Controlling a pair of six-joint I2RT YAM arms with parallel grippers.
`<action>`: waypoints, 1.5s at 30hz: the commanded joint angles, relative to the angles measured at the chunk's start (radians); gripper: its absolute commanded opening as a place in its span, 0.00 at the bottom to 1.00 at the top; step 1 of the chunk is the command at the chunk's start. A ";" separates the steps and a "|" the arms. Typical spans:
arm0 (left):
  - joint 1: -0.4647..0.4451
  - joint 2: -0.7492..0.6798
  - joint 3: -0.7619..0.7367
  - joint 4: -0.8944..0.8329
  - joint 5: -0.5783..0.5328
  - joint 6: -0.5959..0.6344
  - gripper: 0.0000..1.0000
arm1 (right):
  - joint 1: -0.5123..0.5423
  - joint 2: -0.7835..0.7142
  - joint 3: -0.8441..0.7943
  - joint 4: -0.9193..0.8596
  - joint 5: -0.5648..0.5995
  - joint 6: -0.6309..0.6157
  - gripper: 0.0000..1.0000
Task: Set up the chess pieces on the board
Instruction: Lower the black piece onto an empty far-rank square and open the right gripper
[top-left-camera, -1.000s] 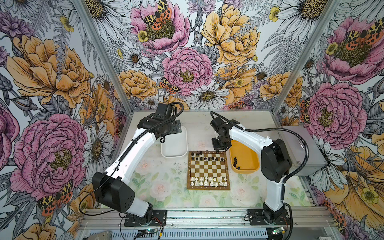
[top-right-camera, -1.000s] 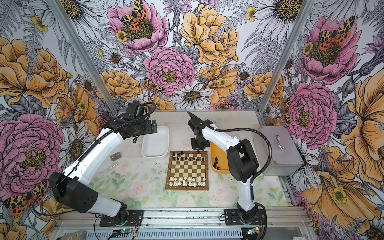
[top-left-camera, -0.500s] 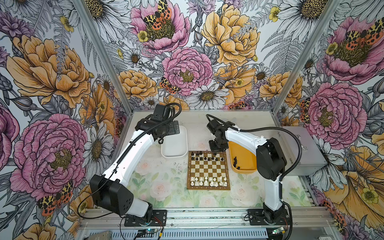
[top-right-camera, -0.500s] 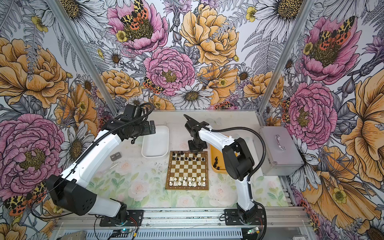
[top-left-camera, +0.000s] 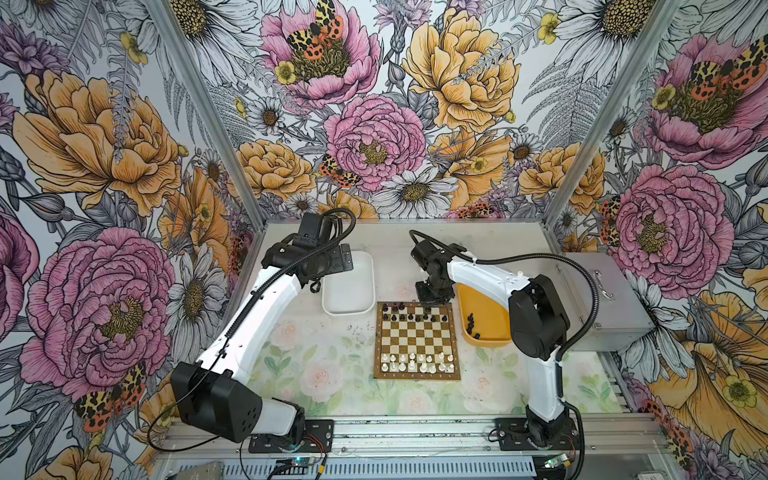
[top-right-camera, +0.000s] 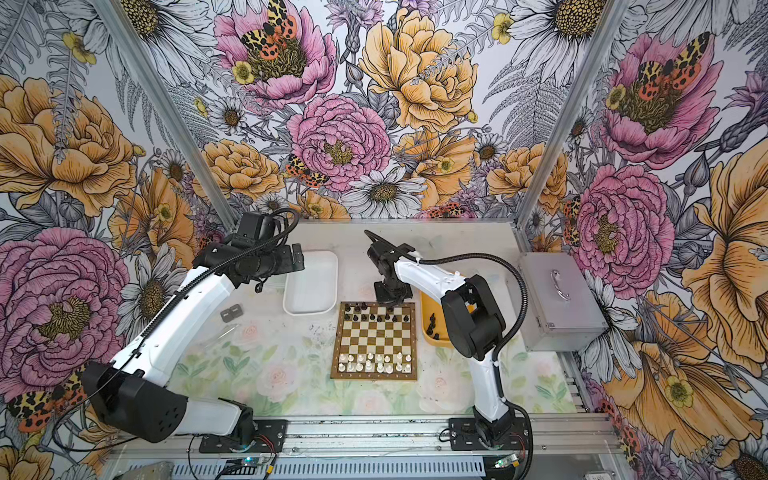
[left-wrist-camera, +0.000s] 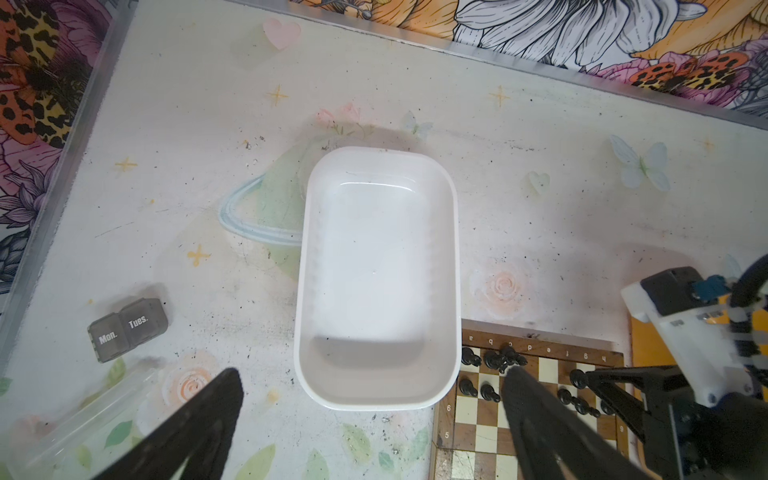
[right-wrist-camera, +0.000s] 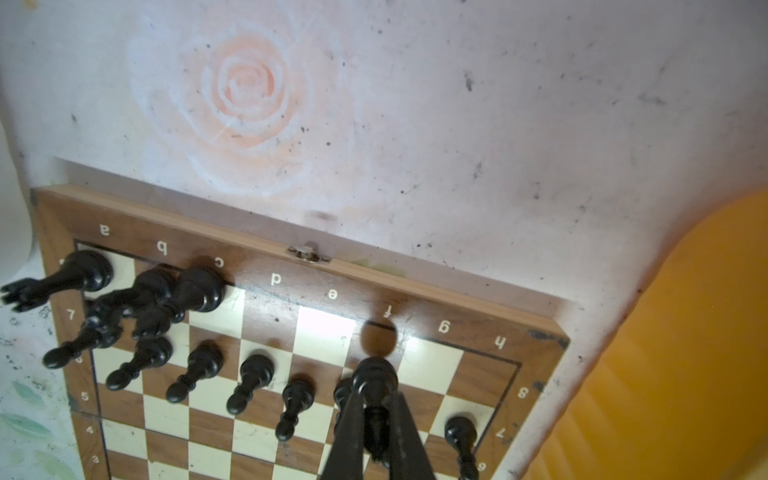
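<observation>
Hidden from you: yellow tray (top-left-camera: 490, 316), partly under the right arm (top-left-camera: 482, 274); black piece (right-wrist-camera: 374, 376) — mostly masked between the fingers (right-wrist-camera: 347, 436); board (right-wrist-camera: 249, 266), cut at the wrist view's edge; white pieces (top-left-camera: 411, 365) — kinds too small to tell.

In a top view the left arm (top-left-camera: 257, 320) slants from its base at seven o'clock of the workspace up toward one o'clock, its wrist turned toward three o'clock. The left gripper (left-wrist-camera: 370, 376) hangs with its fingers (left-wrist-camera: 199, 419) spread wide. The right arm (top-left-camera: 486, 276) stands up from its base at five o'clock, folds at the elbow and runs toward ten o'clock with the wrist bent downward, and the right gripper (right-wrist-camera: 374, 409) is pinched on a black piece (right-wrist-camera: 374, 376).
</observation>
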 joint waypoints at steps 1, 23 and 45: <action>0.012 -0.025 -0.014 0.018 -0.006 -0.009 0.99 | 0.009 0.031 0.035 0.020 0.013 0.001 0.04; 0.026 -0.052 -0.015 0.016 -0.001 -0.005 0.99 | 0.011 0.043 0.041 0.018 0.053 -0.011 0.05; 0.026 -0.033 -0.009 0.019 -0.001 -0.018 0.99 | 0.011 0.026 0.035 0.016 0.060 -0.035 0.28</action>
